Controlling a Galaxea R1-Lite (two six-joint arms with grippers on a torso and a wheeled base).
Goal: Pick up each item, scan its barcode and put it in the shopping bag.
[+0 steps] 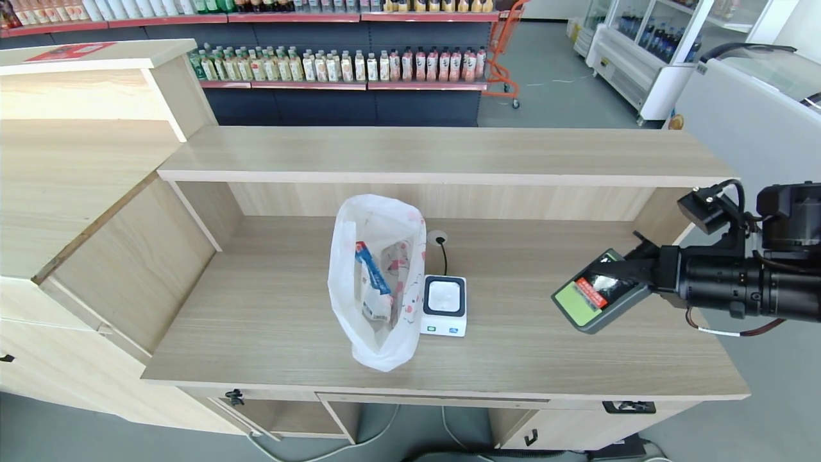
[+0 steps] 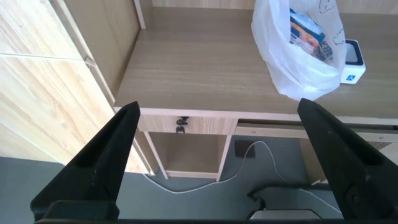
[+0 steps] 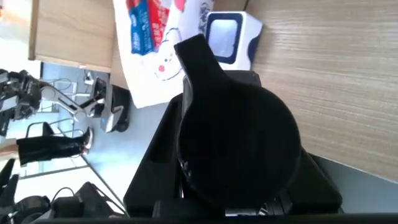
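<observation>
A pack [image 1: 593, 296] is held clamped in the right gripper [image 1: 625, 273], above the right part of the counter [image 1: 545, 350] and well right of the scanner [image 1: 444, 305]. The scanner stands just right of the bag [image 1: 378, 282], in which goods already lie. The scan step is judged to be in hand. Next, the pack would need to be carried left and its barcode faced to the scanner window. The left gripper [image 2: 219, 111] is spread apart and empty, off the counter's near left.

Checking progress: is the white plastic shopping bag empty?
No, the white plastic shopping bag holds a blue-and-white packet standing inside it.
</observation>
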